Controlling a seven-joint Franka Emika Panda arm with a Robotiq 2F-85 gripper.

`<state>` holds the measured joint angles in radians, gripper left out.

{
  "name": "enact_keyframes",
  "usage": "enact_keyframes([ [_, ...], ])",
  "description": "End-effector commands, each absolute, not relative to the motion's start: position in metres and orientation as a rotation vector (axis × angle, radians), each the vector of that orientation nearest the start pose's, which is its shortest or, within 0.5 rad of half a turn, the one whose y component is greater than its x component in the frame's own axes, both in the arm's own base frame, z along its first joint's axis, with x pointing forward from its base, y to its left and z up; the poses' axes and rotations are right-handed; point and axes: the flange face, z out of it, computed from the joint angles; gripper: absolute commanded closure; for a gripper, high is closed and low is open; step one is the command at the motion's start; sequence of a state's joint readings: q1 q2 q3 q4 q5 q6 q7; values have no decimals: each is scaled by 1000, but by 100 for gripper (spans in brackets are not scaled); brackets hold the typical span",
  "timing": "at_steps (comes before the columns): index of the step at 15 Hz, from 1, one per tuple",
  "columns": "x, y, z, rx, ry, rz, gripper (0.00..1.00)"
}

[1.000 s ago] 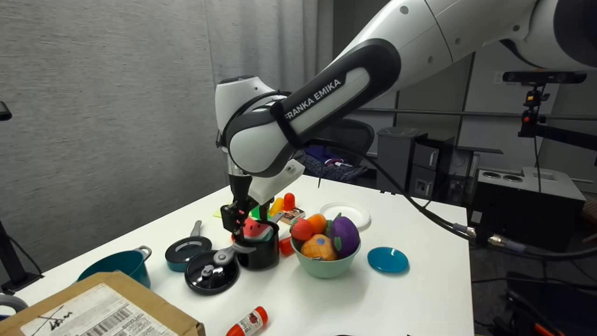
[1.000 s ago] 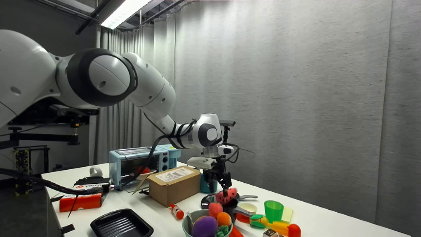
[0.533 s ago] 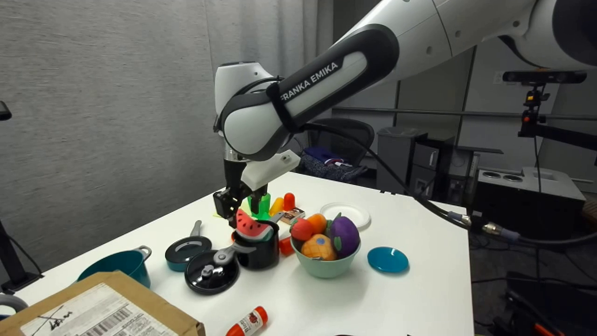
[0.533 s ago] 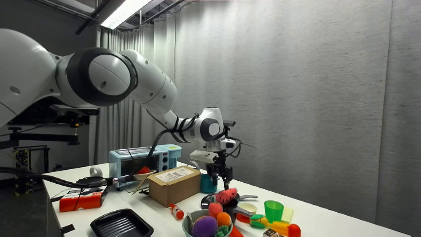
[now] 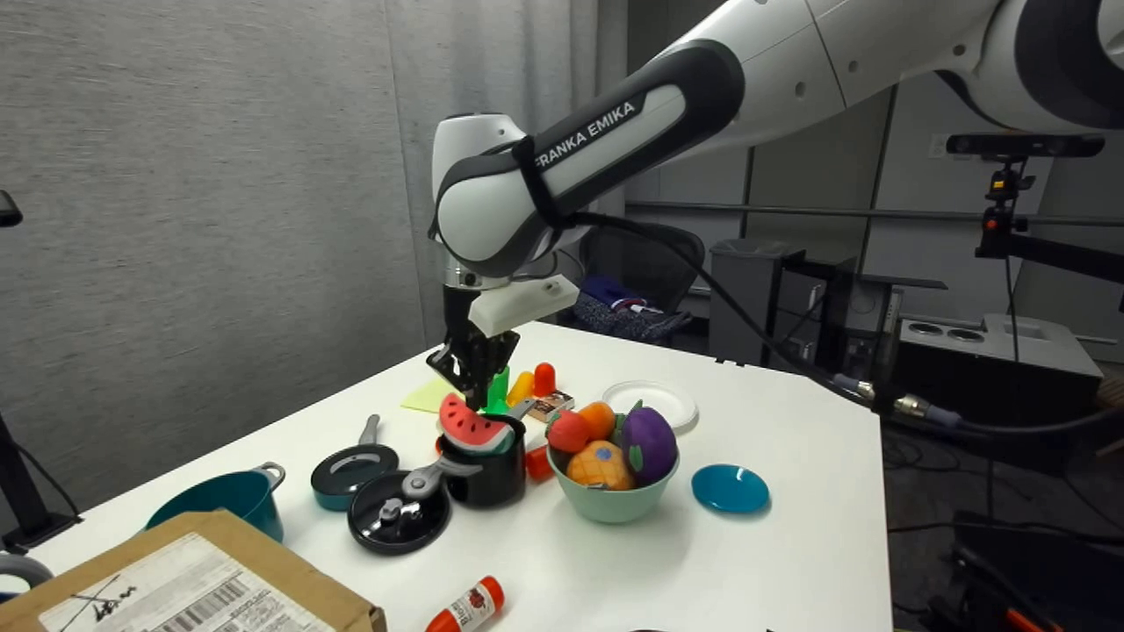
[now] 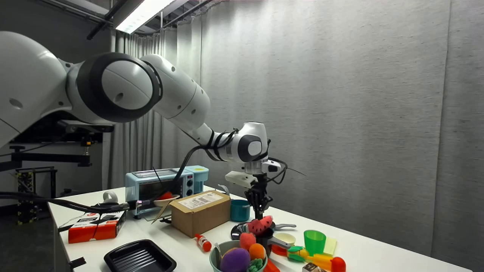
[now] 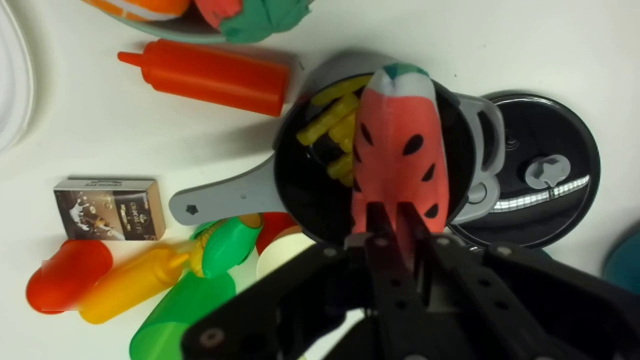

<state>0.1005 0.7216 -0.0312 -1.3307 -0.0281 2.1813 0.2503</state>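
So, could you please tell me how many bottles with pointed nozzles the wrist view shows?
2: a red bottle beside the black pot, and a yellow bottle beside the green cup. Others may be hidden.

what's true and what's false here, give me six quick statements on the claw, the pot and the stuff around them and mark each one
The watermelon slice sits in the black pot and sticks up above its rim. True.
The black lid covers the pot. False: the lid lies beside the pot.
The claw is wide open. False: it is closed or nearly so, with only a narrow gap at the tips.
Yellow pieces lie in the pot next to the watermelon slice. True.
The purple eggplant is in the pot. False: it is in the pale green bowl.
The red squeeze bottle lies on its side. True.
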Motion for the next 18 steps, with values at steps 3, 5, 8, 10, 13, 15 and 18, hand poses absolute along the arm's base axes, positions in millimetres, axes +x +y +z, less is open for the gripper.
enact_keyframes([
  [3,753,49,299,-3098,254,-183,100],
  [5,753,47,289,-3109,257,-153,100],
  [8,753,46,273,-3108,263,-114,100],
  [10,755,46,267,-3102,270,-123,100],
  [13,755,49,257,-3107,253,-93,100],
  [15,756,51,251,-3112,247,-78,100],
  [18,759,53,243,-3117,242,-68,100],
])
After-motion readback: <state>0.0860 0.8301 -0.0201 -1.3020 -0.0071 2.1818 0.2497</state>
